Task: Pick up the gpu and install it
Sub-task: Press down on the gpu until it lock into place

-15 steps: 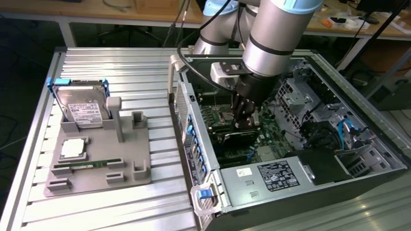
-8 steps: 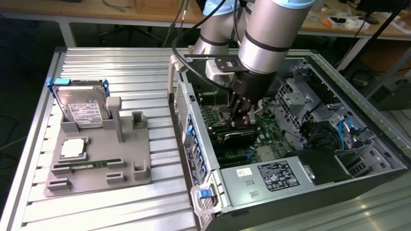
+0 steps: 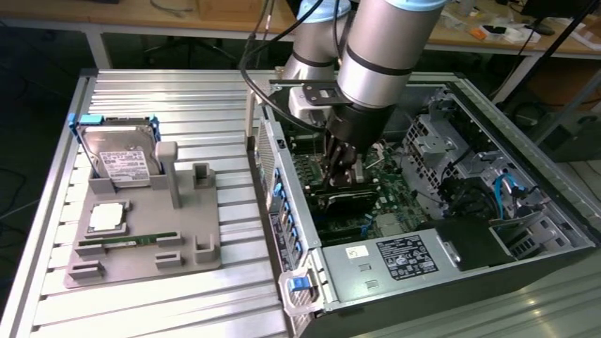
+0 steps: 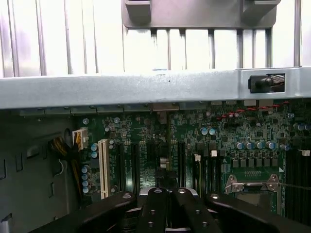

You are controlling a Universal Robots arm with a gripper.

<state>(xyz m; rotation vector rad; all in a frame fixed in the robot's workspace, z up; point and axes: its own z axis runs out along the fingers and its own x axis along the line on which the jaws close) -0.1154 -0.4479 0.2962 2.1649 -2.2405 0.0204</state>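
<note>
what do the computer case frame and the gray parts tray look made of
Computer case frame: bare sheet metal, dull silver-gray, seemingly steel; folded edges and punched holes show.
Gray parts tray: matte molded or printed plastic, probably; uniform gray, blocky posts, no shine.

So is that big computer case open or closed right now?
Open. The computer case lies on its side with the side panel off, so the green motherboard shows, and the gripper reaches down inside it.
</note>
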